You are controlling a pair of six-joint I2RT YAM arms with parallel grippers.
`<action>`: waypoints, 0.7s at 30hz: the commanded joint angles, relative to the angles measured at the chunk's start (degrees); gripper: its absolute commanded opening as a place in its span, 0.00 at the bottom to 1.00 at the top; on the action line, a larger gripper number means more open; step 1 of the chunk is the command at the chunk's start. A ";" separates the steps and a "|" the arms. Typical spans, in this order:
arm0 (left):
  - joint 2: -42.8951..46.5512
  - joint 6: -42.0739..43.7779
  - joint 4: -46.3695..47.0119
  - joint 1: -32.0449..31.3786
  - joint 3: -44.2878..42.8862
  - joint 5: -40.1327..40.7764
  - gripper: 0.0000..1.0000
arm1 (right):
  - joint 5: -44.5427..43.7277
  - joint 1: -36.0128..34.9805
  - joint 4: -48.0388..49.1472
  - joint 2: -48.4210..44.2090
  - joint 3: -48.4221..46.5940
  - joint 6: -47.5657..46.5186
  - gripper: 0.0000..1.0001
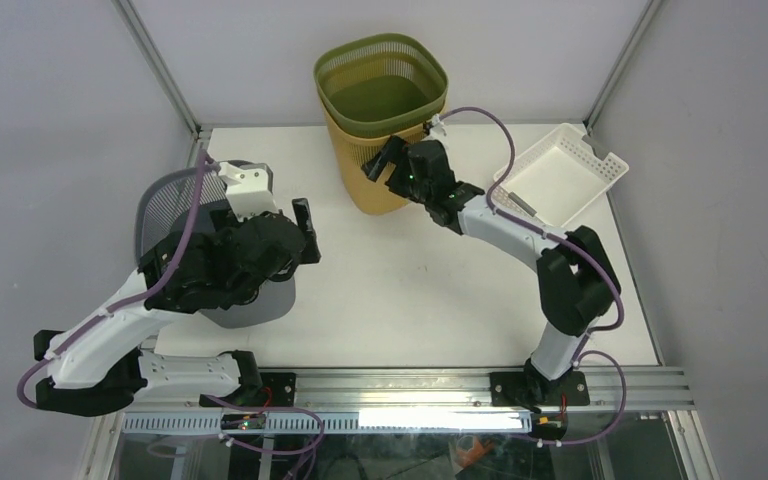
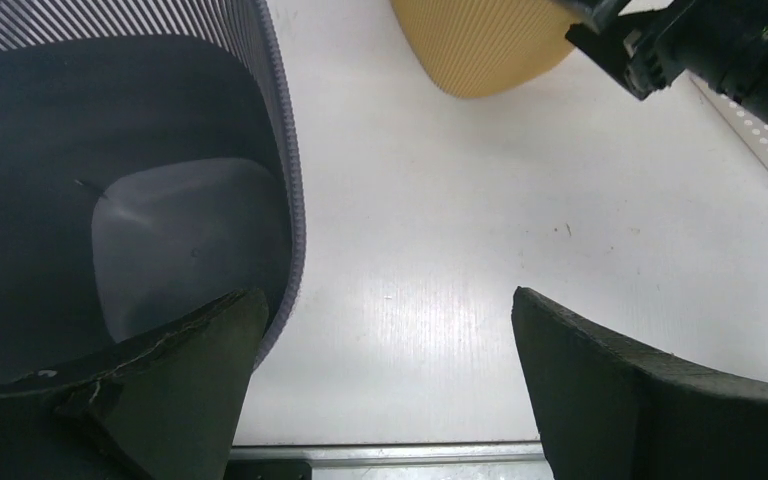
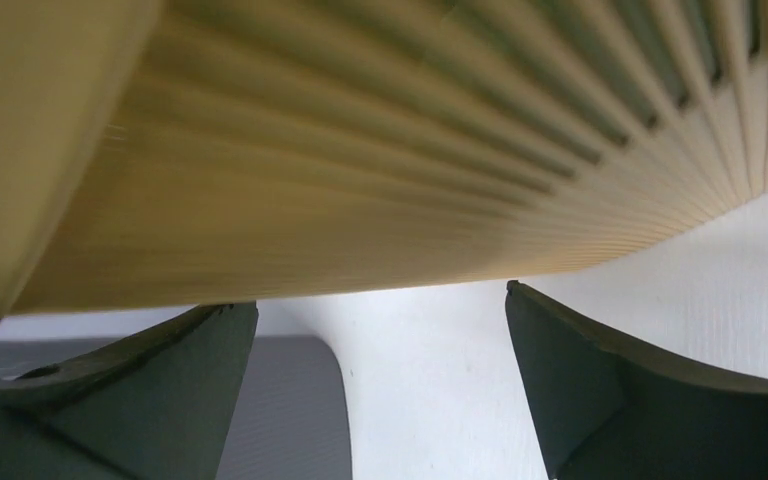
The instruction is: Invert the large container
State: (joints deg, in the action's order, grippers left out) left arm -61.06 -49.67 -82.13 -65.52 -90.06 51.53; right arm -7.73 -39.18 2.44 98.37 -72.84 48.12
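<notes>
The large container is a tall ribbed yellow basket with an olive-green basket nested inside it. It stands upright at the back middle of the table. It also shows in the left wrist view (image 2: 480, 45) and fills the top of the right wrist view (image 3: 360, 150). My right gripper (image 1: 385, 162) is open and empty, close against the basket's front right side below the rim; the wrist view (image 3: 380, 295) shows the wall just beyond the fingertips. My left gripper (image 1: 298, 235) is open and empty, at the right rim of a grey basket (image 2: 382, 295).
A grey mesh basket (image 1: 175, 200) sits at the left under my left arm, its dark inside in the left wrist view (image 2: 110, 150). A white perforated tray (image 1: 560, 170) lies at the back right. Metal frame posts stand at both back corners.
</notes>
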 commanded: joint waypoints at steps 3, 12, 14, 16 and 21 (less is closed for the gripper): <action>3.21 -4.60 -1.09 1.45 2.63 1.39 0.99 | 1.15 0.18 0.99 0.74 -4.63 -1.69 0.99; 1.28 -12.19 -1.01 3.62 8.07 6.93 0.99 | 0.72 -2.97 -6.96 -25.01 18.92 -4.62 0.99; -0.57 -11.42 -0.46 4.65 7.36 7.49 0.97 | -0.72 -3.31 -11.59 -31.45 24.15 -3.25 0.99; -2.31 -8.49 1.25 6.83 7.73 6.86 0.90 | -2.27 -3.36 -16.05 -37.96 27.92 -1.58 0.99; -6.67 1.84 4.81 13.21 8.92 4.24 0.61 | -6.42 -3.36 -25.93 -52.18 32.23 0.39 0.99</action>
State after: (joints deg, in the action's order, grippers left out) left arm -65.34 -55.53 -81.76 -55.68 -81.36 55.70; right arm -9.04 -42.57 -14.76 53.30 -42.39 46.59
